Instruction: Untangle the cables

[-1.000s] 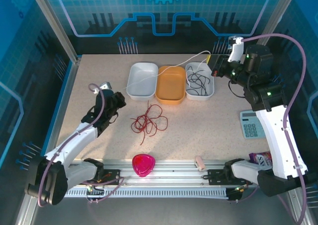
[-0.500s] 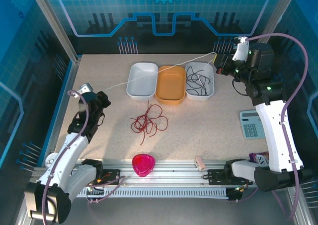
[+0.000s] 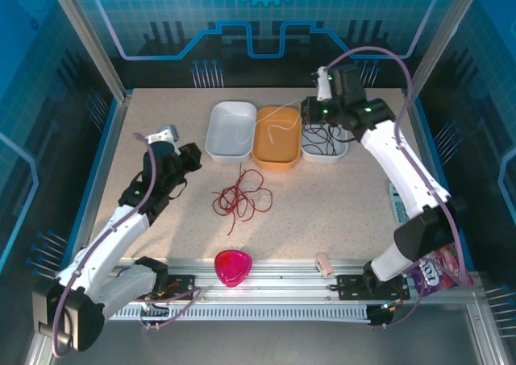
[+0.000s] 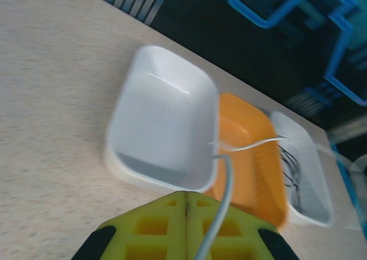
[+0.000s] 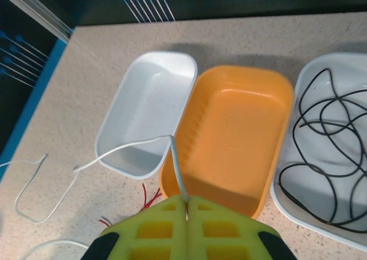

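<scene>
Trays stand between left fingers and right fingers, both pinching whitish cable; red cables nearby.

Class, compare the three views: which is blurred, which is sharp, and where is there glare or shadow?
Left wrist: soft throughout, white cable smeared, a glare streak on the white tray. Right wrist: crisp, soft shadow behind the orange tray. Top external: sharp, evenly lit table.
</scene>
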Controlling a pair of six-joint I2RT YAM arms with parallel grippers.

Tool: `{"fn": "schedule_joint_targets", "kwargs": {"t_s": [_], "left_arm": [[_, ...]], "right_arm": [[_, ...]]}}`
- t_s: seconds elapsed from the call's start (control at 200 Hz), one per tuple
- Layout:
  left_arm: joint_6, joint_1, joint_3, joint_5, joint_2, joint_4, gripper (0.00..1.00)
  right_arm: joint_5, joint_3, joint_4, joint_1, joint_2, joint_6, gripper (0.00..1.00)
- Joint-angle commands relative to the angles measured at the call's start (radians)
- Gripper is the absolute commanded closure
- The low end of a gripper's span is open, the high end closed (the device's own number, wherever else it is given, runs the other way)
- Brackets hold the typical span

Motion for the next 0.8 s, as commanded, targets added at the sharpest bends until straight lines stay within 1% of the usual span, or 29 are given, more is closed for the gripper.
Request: {"fn": "schedule_joint_targets", "kwargs": {"t_s": [0.0,0.105,0.225,0.34,0.58,0.705,0.795], "left_arm": [[-0.008,-0.060,0.054,0.035,0.063,0.083,1.00],[-0.015,-0.108,0.097,0.047,0.149,0.126,1.00],[-0.027,-0.144,0.156,0.080,0.241,0.190,1.00],[-0.001,-0.177,0.250,0.112,0.341,0.205,1.00],[-0.041,-0.184,0.392,0.130,0.577,0.242,1.00],[-0.071,-0.195,0.485,0.163,0.688,0.249,1.00],[-0.075,-0.217,0.555,0.174,0.754,0.233,1.00]], "right_arm": [[0.085,0.078,-0.001,0.035,0.087,-0.038,1.00],[0.114,0.129,0.003,0.051,0.186,-0.046,1.00],[0.157,0.165,0.009,0.053,0.276,-0.043,1.00],[0.188,0.199,-0.003,0.051,0.347,-0.053,1.00],[0.171,0.252,-0.011,0.040,0.464,-0.064,1.00],[0.121,0.295,-0.015,0.005,0.526,-0.058,1.00],[0.073,0.328,-0.025,-0.018,0.565,-0.054,0.98]]}}
